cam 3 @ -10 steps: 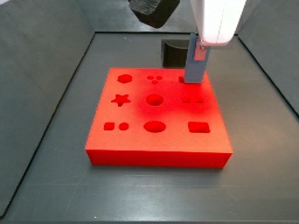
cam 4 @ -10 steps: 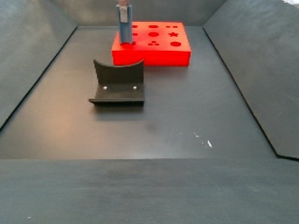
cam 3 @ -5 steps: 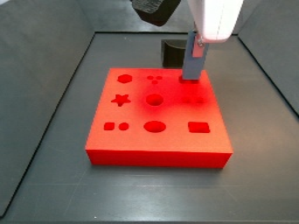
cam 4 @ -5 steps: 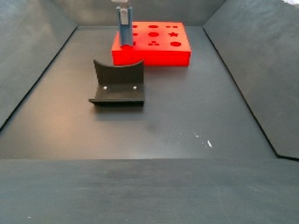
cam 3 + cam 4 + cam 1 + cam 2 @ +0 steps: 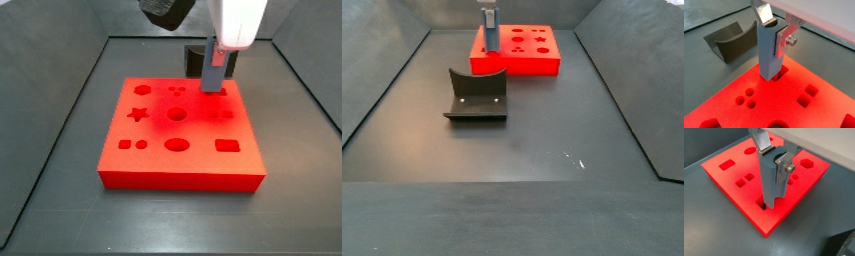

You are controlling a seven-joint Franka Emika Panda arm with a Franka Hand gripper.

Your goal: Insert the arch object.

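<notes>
My gripper (image 5: pixel 776 36) is pinching the upright arch object (image 5: pixel 771 52), its lower end held beside a red board (image 5: pixel 764 102) recess.

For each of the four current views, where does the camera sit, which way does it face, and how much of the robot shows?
Wrist view: on the wrist, looking down the claw and held arch object onto the red board; fixture behind.
Wrist view: same mount, opposite side; claw, arch object, board corner.
Side view: raised, near the board; white claw body.
Side view: far down the floor; fixture ahead.
All four show board and arch object.
</notes>
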